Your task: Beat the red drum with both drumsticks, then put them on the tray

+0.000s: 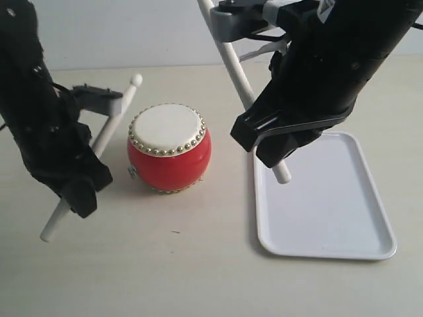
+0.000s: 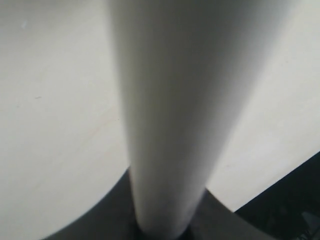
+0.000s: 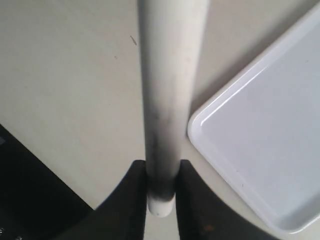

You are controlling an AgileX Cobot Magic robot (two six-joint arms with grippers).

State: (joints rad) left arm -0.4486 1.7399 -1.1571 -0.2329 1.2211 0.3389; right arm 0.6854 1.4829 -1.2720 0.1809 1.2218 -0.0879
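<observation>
Two drumsticks were gripped, and neither was touching the red drum's skin.

In the exterior view, the left claw point(image 1: 79, 188) was clamped on the left drumstick point(image 1: 115, 119), which slanted with its knobbed tip raised just beside the red drum point(image 1: 170, 148), probably poised for a stroke. The right claw point(image 1: 277, 148) was closed round the right drumstick point(image 1: 234, 63), whose lower end hung over the edge of the tray point(image 1: 330, 218), and the tray lay just right of the drum. In the left wrist view, the left drumstick point(image 2: 170, 125) filled the picture, seated in dark jaws at its base. In the right wrist view, both jaws pinched the right drumstick point(image 3: 167, 90) near its butt, leaving a long striking length, with the tray point(image 3: 265, 140) corner close beside it.
</observation>
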